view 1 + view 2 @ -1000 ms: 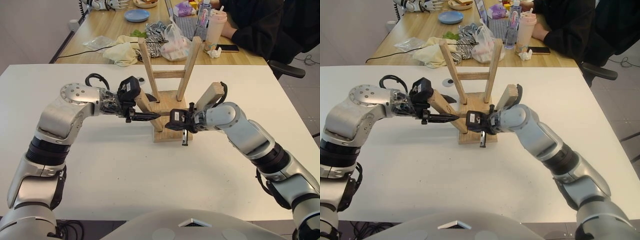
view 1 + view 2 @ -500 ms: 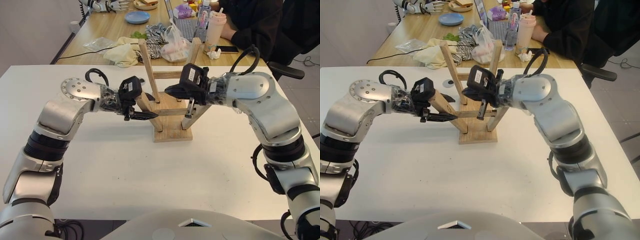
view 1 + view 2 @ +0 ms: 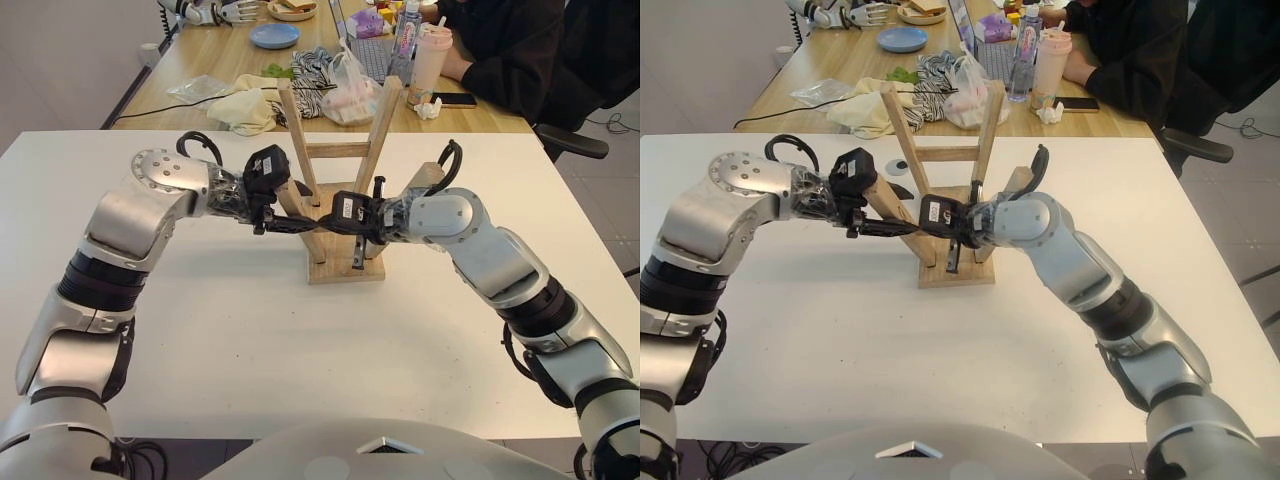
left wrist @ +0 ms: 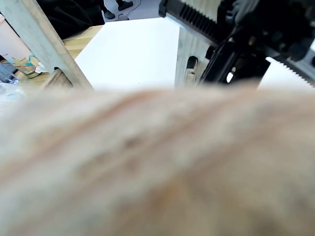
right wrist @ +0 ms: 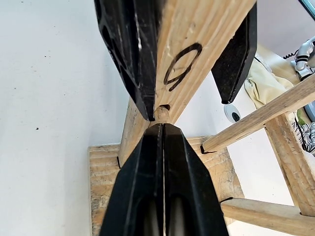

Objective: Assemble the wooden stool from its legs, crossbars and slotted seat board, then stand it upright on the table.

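- So the right pincer (image 5: 162, 132) is sitting with its fingers pressed flat together. Its tips are nosing up against a little crossbar end (image 5: 161, 114), right where that's going into the slot of the tilted leg (image 5: 197, 44). Honestly can't tell if it's pinching that nub or just butting it, since the fingers are covering it.
- The left pincer (image 3: 292, 226) is clamping that same tilted leg from both sides, just left of centre in the head view.
- Main worry: the two pincers are working nose to nose. Any off-axis push is probably jamming the crossbar end crooked in its slot, or knocking fingers together.
- The leg is leaning, not standing straight, so a sideways shove is likely levering it out of the seat board (image 3: 340, 272) instead of seating the bar.
- Push harder and I'm guessing the whole upside-down stool is skating across the table (image 3: 300, 360), or the far legs (image 3: 299, 140) are wobbling loose.
- Where stuff is: the seat board is lying flat at centre frame, just below both pincers. The tilted leg is rising from its left part toward the left pincer.
- The far legs are sticking up at upper centre, with the upper crossbar (image 3: 338, 150) joining them.
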